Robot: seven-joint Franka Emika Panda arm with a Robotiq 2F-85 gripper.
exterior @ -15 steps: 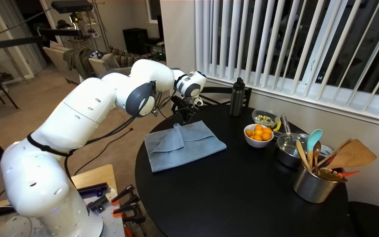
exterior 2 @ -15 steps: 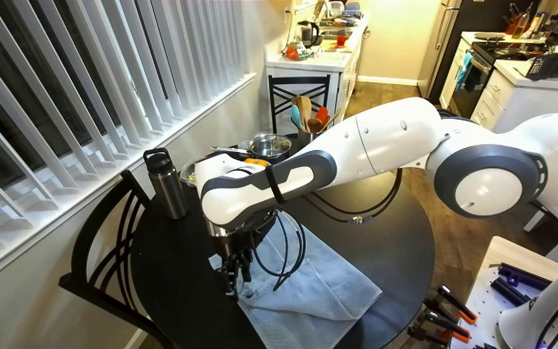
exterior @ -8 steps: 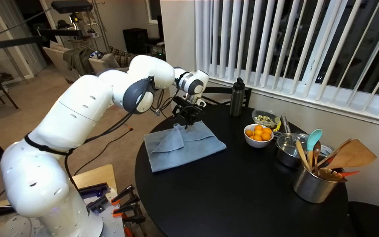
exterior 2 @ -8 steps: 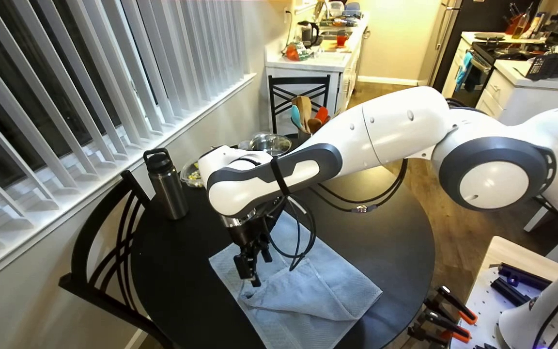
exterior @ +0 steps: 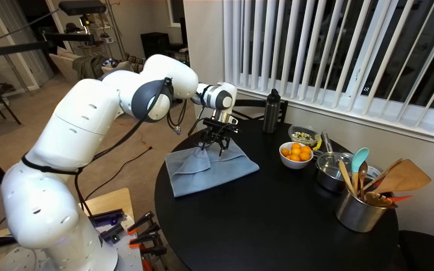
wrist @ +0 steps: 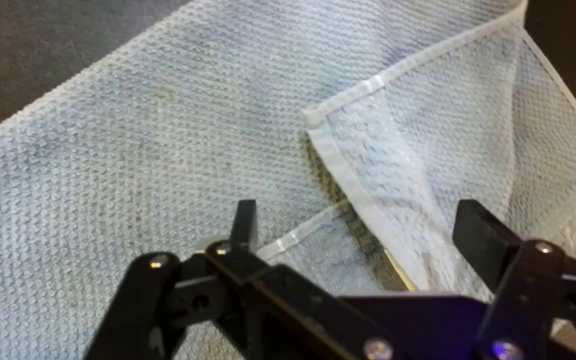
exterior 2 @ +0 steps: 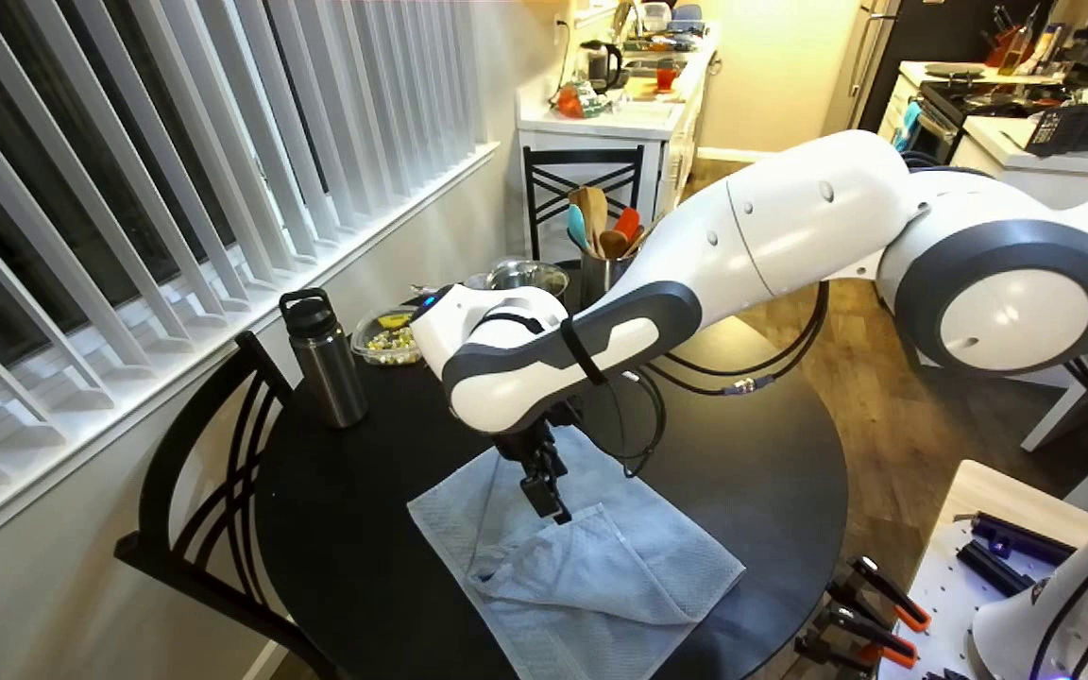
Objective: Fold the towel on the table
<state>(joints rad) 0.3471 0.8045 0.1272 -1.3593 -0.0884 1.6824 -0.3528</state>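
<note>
White vertical blinds [exterior 2: 355, 94] hang above a pale window sill [exterior 2: 336, 263] beside a round black table [exterior: 277, 229], with a black chair [exterior 2: 209, 592] standing at the window side. On the table are a metal bottle [exterior: 271, 114] with a black lid, a clear container [exterior: 315, 135] of food, a white bowl [exterior: 294, 163] of oranges [exterior: 296, 152], a metal pot [exterior: 328, 184] and a metal canister [exterior: 356, 218] of kitchen utensils [exterior: 401, 177]. The towel [exterior: 217, 177], pale grey-blue and partly folded, lies on the same table, near its rim and well apart from the bowl. A hemmed flap [wrist: 448, 135] of it sits askew over the lower layers — in the wrist view a dark gap shows under the flap's edge. The white arm [exterior: 81, 120] reaches over the table, and the gripper [wrist: 357, 215] points down over the towel in both exterior views. Its jaws stand spread wide — fingers [wrist: 244, 225] well apart, the flap's edge and bare cloth visible between them from the wrist. Whether a fingertip touches the towel or hangs just above it cannot be told.
</note>
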